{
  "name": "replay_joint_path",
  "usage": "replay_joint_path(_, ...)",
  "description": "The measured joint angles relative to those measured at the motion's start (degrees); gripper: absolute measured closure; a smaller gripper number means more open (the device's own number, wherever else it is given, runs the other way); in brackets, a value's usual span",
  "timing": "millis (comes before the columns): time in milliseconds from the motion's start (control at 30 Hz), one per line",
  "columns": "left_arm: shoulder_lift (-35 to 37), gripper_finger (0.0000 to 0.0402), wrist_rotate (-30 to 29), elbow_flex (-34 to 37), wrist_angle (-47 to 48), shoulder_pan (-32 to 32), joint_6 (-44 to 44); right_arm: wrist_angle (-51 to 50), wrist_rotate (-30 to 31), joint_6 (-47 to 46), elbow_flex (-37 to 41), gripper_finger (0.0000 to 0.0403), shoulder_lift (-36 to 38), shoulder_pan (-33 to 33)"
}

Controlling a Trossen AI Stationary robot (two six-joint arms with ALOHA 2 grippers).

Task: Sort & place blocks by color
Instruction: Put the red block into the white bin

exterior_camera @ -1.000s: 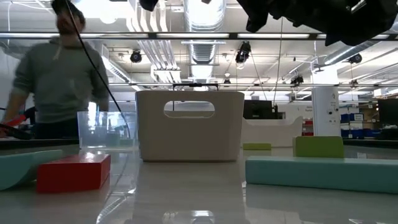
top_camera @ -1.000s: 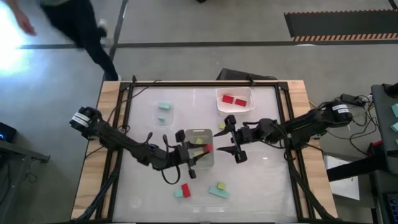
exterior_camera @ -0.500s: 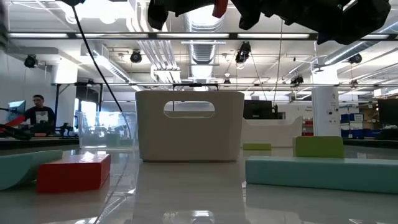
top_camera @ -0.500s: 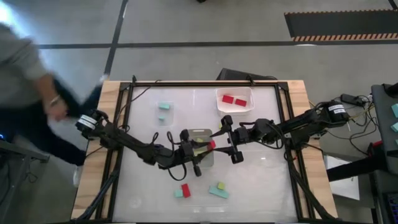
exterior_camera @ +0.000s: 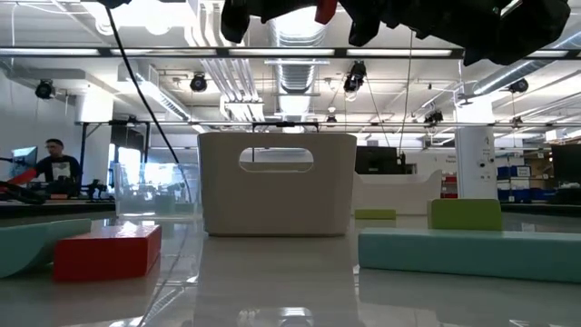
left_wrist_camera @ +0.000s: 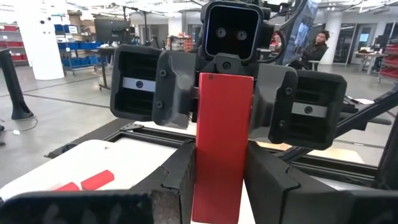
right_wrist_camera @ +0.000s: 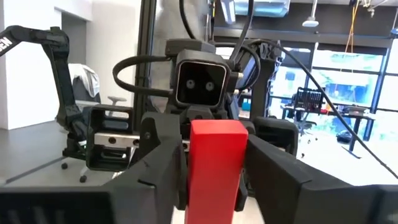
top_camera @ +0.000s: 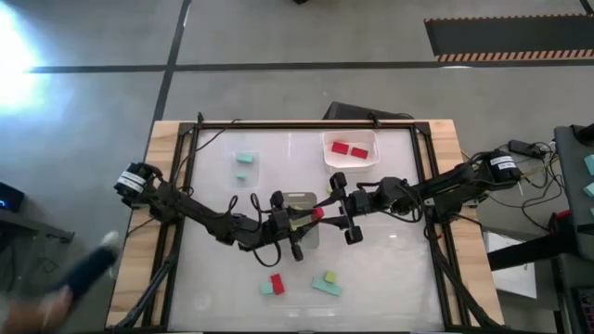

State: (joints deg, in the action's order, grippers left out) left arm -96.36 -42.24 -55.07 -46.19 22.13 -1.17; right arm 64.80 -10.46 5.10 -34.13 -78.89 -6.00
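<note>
A small red block (top_camera: 317,213) is up in the air between my two grippers, over the grey tray (top_camera: 299,243) at the table's middle. My left gripper (top_camera: 304,221) reaches it from the left and my right gripper (top_camera: 330,212) from the right, facing each other. The left is shut on one end of the block; the right is still closing on the other. In the low view only the block's red tip (exterior_camera: 324,11) shows at the top. Two red blocks (top_camera: 350,149) lie in the far white tray (top_camera: 369,159), and teal blocks (top_camera: 244,160) lie at far left. My left gripper pinches the red block's end (left_wrist_camera: 217,186) between its two fingers (left_wrist_camera: 177,180), coming level from the table's left, along the block's length. The block is lifted clear, pointing at the other gripper. My right gripper has the opposite end (right_wrist_camera: 214,180) between its closing fingers (right_wrist_camera: 158,171), level from the table's right. Its fingers also lie along the block.
Loose blocks lie near the table's near edge: a red block (top_camera: 277,283), teal blocks (top_camera: 326,287) and a yellow-green block (top_camera: 329,276). In the low view a pale container (exterior_camera: 277,186) stands behind the red block (exterior_camera: 107,252) and a teal block (exterior_camera: 467,250). A person is seated far off (exterior_camera: 56,168).
My right gripper has been closing on the red block in my left gripper. My left gripper has shifted slightly toward the far edge with the block. Both arms have kept still for the last half second. A person has walked past the table's left side.
</note>
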Motion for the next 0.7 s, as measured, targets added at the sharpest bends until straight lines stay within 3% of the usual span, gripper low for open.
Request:
replay_joint_path(200, 0.0, 0.0286, 0.15, 0.0, 0.09, -0.01, 0.06, -0.28, -0.08, -0.3, 0.0, 0.0308, 0.02, 0.0)
replay_joint_path(467, 0.0, 0.0247, 0.09, 0.15, 0.14, -0.02, 0.0, -1.96, 0.0, -0.1, 0.02, 0.0308, 0.35, 0.02)
replay_joint_path(700, 0.0, 0.0186, 0.04, 0.35, 0.67, 0.0, 0.48, -3.53, 0.02, -0.66, 0.02, 0.0308, 0.93, 0.02)
